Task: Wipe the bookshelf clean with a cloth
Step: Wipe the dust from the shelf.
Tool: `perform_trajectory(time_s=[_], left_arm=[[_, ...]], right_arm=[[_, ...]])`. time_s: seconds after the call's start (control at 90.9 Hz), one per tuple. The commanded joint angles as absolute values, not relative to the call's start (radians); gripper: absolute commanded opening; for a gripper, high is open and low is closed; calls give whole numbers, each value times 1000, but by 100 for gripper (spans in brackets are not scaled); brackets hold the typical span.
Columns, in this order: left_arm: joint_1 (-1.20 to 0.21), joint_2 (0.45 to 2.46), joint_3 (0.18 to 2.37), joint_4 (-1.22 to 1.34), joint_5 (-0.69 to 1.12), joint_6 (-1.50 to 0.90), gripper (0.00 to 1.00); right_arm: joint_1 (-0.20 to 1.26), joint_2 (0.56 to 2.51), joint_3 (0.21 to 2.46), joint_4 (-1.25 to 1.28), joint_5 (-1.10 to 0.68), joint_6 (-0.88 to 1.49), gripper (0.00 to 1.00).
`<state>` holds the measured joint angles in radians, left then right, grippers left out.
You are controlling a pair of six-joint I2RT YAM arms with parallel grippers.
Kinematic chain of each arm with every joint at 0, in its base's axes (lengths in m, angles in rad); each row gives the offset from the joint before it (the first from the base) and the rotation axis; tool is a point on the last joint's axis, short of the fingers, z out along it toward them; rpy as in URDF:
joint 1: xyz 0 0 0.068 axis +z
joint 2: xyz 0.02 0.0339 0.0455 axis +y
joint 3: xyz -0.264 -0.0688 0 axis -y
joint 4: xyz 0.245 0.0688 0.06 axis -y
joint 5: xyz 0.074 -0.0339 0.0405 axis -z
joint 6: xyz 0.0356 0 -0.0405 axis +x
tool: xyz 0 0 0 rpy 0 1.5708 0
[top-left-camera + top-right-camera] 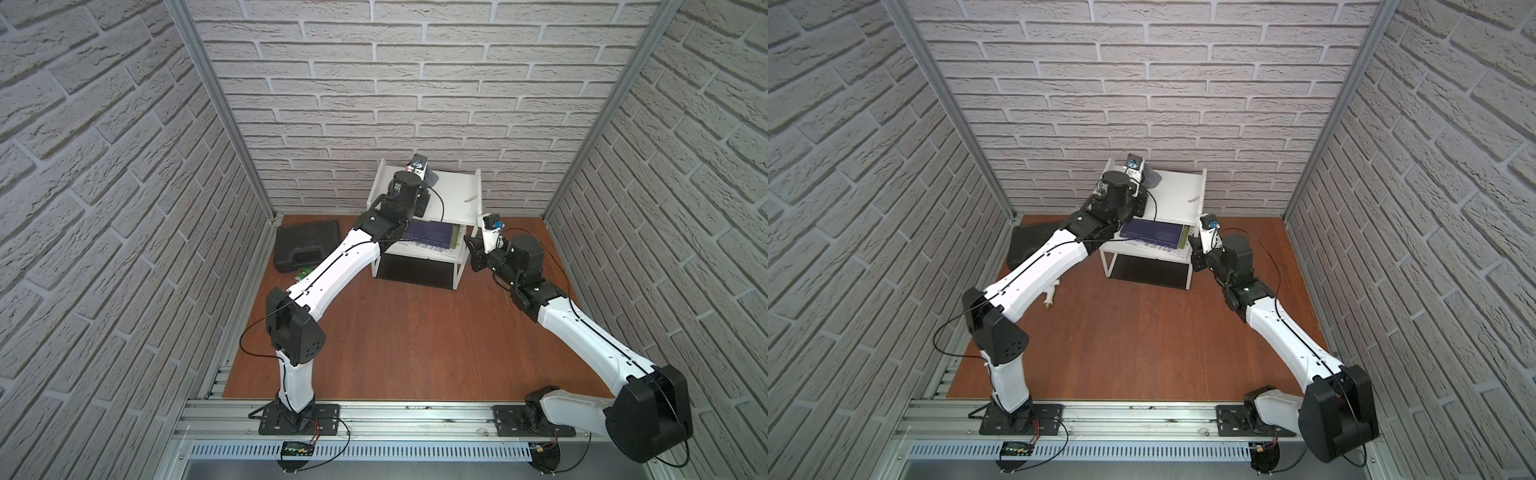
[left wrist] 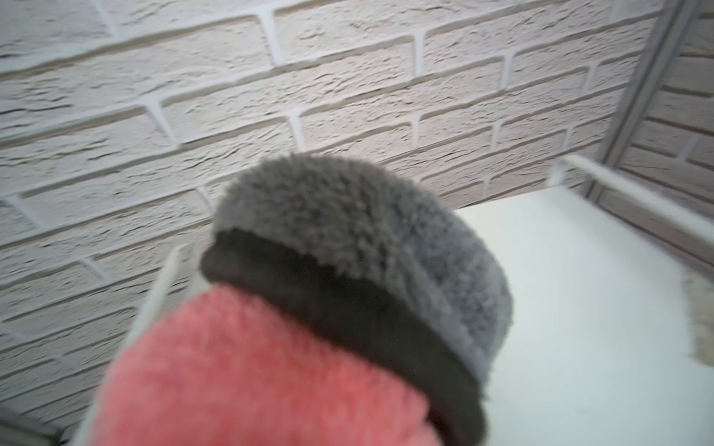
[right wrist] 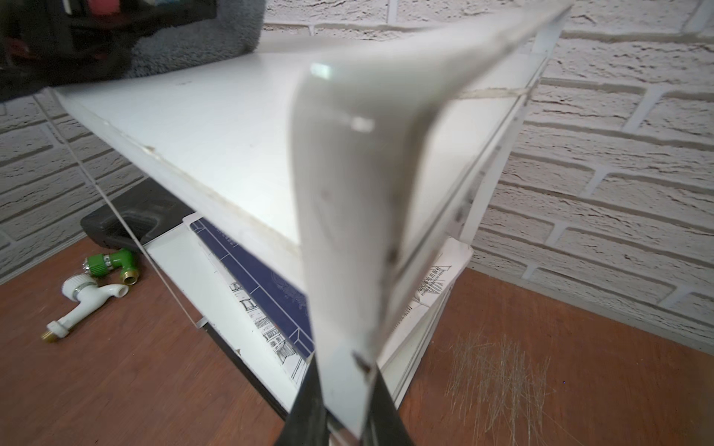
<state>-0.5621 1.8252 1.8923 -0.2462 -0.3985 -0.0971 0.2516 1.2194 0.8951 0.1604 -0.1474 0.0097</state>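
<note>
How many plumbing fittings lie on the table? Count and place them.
2. A green fitting lies beside the black case; a white tap lies next to it. Others may be hidden.

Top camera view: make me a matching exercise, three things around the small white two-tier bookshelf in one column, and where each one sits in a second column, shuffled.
Things:
1. grey fluffy cloth
2. dark blue book
3. black ribbed plastic case

Places:
A. flat on the wooden table, beside the rack
B. in the left gripper, above the top board of the white two-tier bookshelf
C. on the middle shelf, under the top board

Pairs: 1-B, 2-C, 3-A
</note>
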Motion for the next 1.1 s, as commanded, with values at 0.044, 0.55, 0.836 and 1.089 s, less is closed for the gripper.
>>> perform_trajectory(time_s=[0.044, 0.55, 0.836, 1.089], left_arm=[[-593, 1783, 1761, -258, -450, -82, 0], [-699, 1775, 1807, -292, -516, -41, 0], [-672, 1467, 1478, -193, -373, -126, 0], [-451, 1354, 1343, -190, -115, -258, 0]], right_arm=[[197, 1204, 890, 67, -136, 50, 3], [8, 1325, 993, 13, -262, -158, 3], [23, 1368, 1009, 73, -452, -119, 3], [23, 1413, 1062, 52, -354, -98, 3]])
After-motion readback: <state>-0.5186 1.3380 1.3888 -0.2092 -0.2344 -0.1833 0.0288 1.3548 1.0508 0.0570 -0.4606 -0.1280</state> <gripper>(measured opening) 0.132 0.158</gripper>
